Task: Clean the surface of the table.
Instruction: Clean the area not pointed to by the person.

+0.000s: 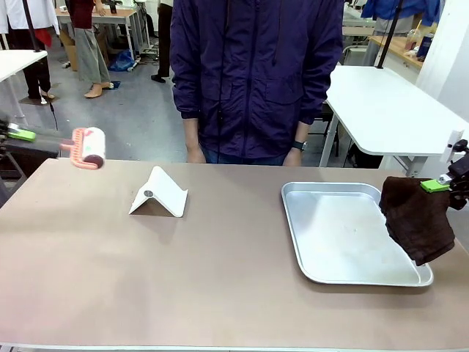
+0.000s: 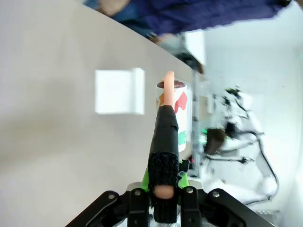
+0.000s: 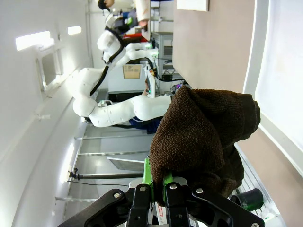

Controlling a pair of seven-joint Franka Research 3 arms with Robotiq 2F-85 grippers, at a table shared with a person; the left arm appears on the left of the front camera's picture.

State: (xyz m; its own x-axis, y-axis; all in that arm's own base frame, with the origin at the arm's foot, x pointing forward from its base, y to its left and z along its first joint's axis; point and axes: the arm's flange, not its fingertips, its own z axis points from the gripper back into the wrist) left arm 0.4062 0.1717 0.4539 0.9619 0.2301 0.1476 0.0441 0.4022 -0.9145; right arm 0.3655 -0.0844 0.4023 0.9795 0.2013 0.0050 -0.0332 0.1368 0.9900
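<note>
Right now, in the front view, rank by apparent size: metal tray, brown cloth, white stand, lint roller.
1. metal tray
2. brown cloth (perhaps nearer the camera, so unsure against the stand)
3. white stand
4. lint roller

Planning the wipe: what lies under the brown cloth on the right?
The brown cloth, gripped by the right gripper, hangs over the right rim of the metal tray and the table; the rim stretch behind it is covered.

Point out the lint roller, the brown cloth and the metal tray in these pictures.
lint roller (image 1: 91, 149): front view, on its white roll.
brown cloth (image 1: 416, 216): front view, middle of the hanging fabric.
metal tray (image 1: 344, 231): front view, on its bare floor.
</note>
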